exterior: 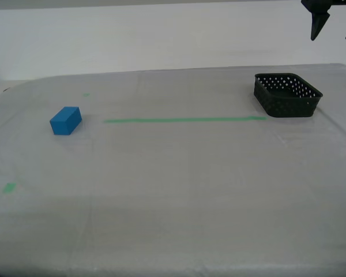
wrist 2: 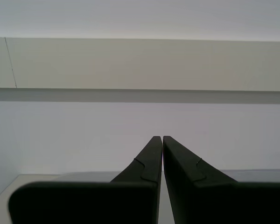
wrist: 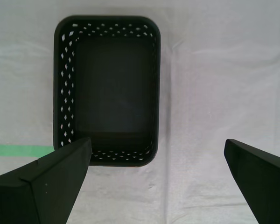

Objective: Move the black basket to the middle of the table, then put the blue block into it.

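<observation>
The black basket (exterior: 288,94) stands empty on the table (exterior: 173,196) at the exterior view's far right, at the end of the green tape line (exterior: 184,120). High above it hangs my first gripper (exterior: 330,37), open and holding nothing. Its wrist view looks straight down on the basket (wrist: 107,88), with the gripper (wrist: 156,142) spread wide, nearer the camera than the basket. The blue block (exterior: 66,120) lies on the cloth at the exterior view's left, far from the basket. My second gripper (wrist 2: 161,138) is shut with nothing in it, facing a pale wall; the exterior view does not show it.
A small green tape mark (exterior: 9,187) lies near the exterior view's left front, another (exterior: 86,94) behind the block. The table's far edge meets a white wall. The tape's end (wrist: 18,150) shows beside the basket in the first wrist view.
</observation>
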